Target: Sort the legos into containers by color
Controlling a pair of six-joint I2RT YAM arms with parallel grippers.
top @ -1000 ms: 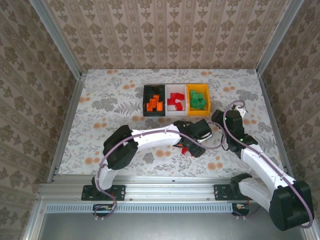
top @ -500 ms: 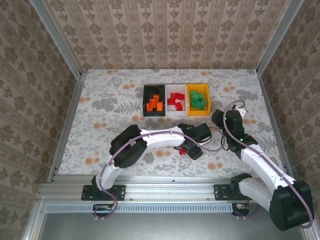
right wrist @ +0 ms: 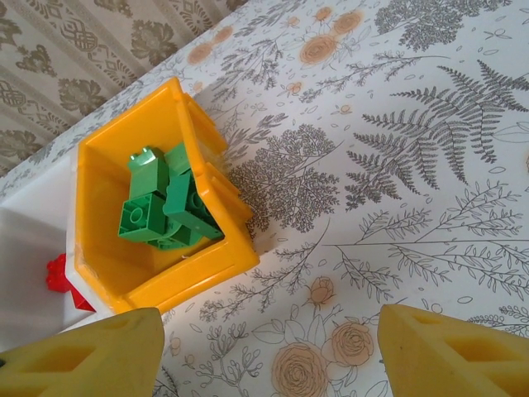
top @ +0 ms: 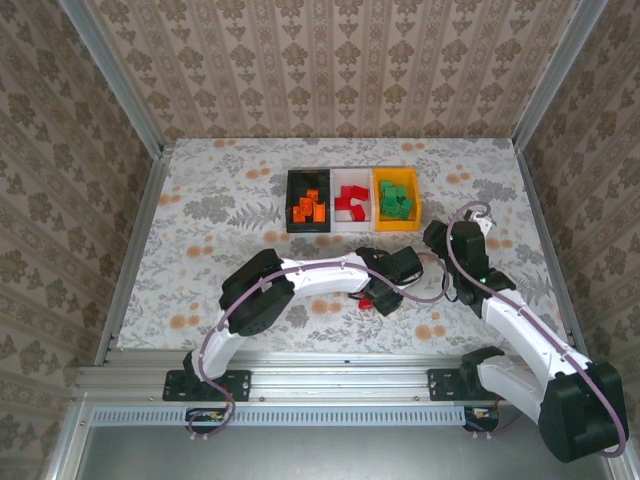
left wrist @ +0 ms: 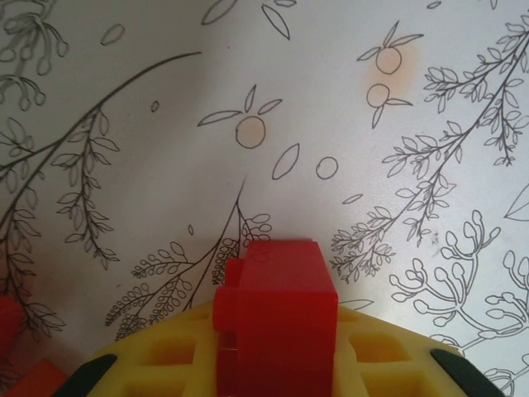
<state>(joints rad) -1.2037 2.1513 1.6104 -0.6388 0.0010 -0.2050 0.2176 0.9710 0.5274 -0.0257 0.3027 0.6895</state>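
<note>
Now gripping a red lego (left wrist: pixel 277 318) between the yellow pads (left wrist: pixel 157 364) of the left end effector (top: pixel 378 297), closing tight on the brick and letting its front half jut out past the pads in the left wrist view. Holding that brick low over the floral surface (top: pixel 220 200), toward the near middle, well apart from the bins and closer to the arm bases than to them; not possible to tell whether it is touching the surface or hanging just above it. Reaching there with the left arm (top: pixel 310 275), bending it rightward across the near part of the surface. Hovering the right end effector (right wrist: pixel 269 364) with its two yellow fingers spread wide and gripping nothing, just right of the bin row and looking down on its right end. Finding, at the far middle of the surface, three bins touching side by side in one row: the black bin (top: pixel 290 205) on the left, carrying orange legos (top: pixel 308 207); the white bin (top: pixel 352 178) in the middle, carrying red legos (top: pixel 350 204); the orange-yellow bin (top: pixel 397 174) on the right, carrying green legos (top: pixel 397 200) piled loosely together.
</note>
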